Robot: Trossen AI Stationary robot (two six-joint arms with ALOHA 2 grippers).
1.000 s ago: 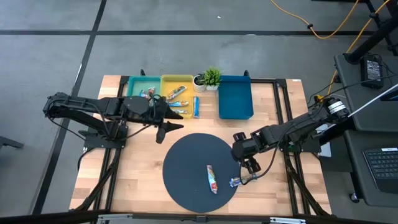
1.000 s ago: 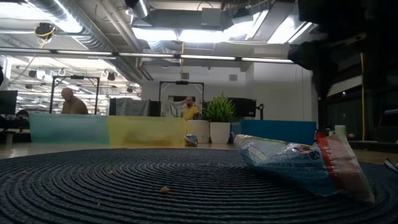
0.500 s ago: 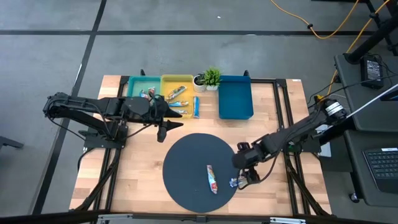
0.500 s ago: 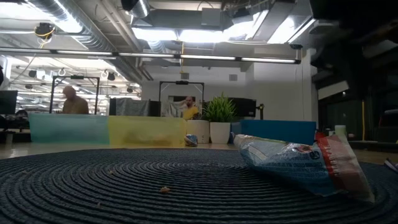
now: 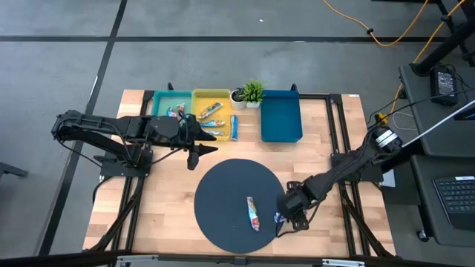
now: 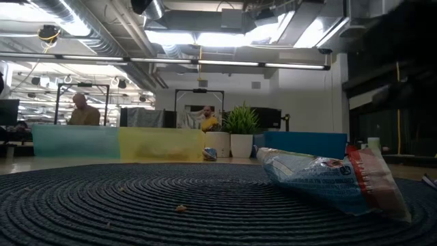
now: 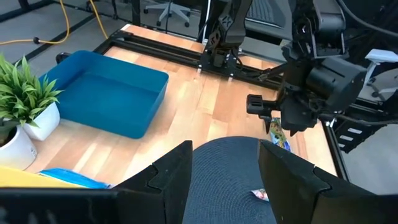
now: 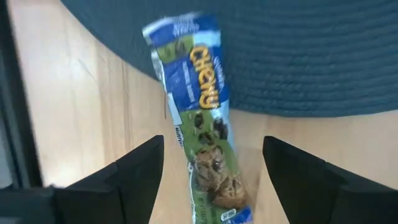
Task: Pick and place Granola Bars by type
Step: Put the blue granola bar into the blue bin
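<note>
1. An open lab or workshop: exposed ceiling ducts [image 6: 102,27] and strip lights [image 6: 225,37].
2. Concrete floor [image 5: 223,67] with trailing yellow cable [image 5: 371,33].
3. People [image 6: 82,109] at distant benches; office chairs [image 7: 168,9] nearby.

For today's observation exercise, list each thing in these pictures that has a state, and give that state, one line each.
Right tool: open, lowered around the blue granola bar.
Blue granola bar: lying half on the mat edge, not gripped.
Left tool: open, empty, waiting near the trays.
Red granola bar: lying flat on the round mat.
Yellow tray: holds bars.
Blue tray: empty.
Potted plant: upright.
</note>
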